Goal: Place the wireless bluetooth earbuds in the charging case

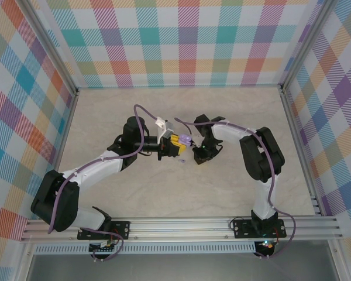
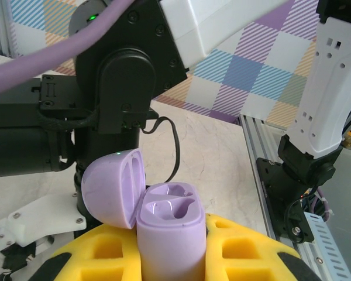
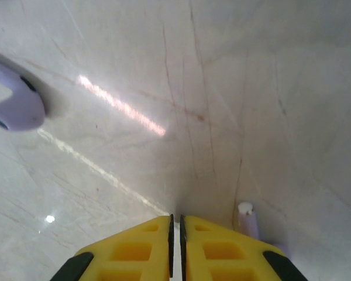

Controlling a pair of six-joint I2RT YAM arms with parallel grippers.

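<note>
Left hand (image 2: 171, 264) tight around lavender case (image 2: 168, 225)

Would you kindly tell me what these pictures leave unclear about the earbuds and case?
- Right wrist view: lavender earbud, stem cut off by left edge.
- Right wrist view: second lavender stem, rest hidden behind right pincer.
- Top view: charging case, too small to show its wells.

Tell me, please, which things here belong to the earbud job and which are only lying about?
Job:
- lavender charging case, lid open, held by left gripper
- lavender earbud, lying loose
- likely second earbud, beside right gripper

Not the job:
- marbled table
- plaid walls
- aluminium rail
</note>
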